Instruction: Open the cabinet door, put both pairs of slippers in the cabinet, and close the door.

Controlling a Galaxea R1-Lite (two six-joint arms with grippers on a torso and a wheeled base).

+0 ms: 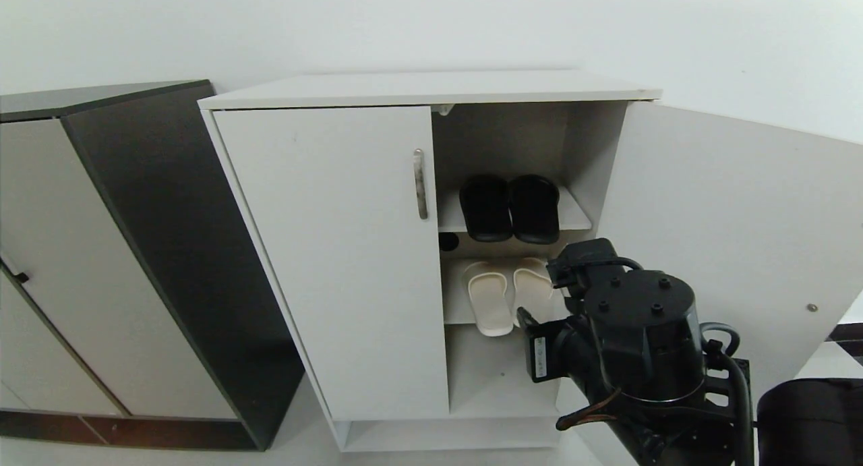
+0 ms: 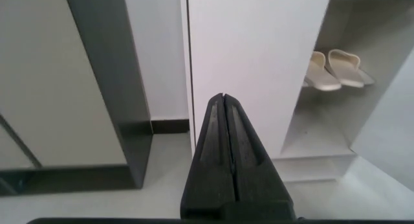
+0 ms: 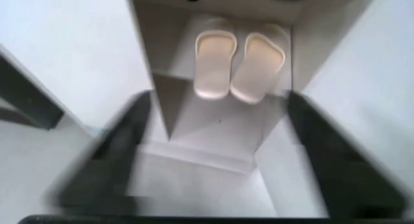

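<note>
Right tool blurred, cream slippers partly hidden

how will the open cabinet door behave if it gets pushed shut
The open door looks like a flat rigid panel, so it should swing without flexing. Hinged at the cabinet side, a push near its free edge likely moves it most easily.

Inside the open cabinet, 2 black slippers sit side by side on the upper shelf, 2 cream slippers on the lower shelf.
</note>
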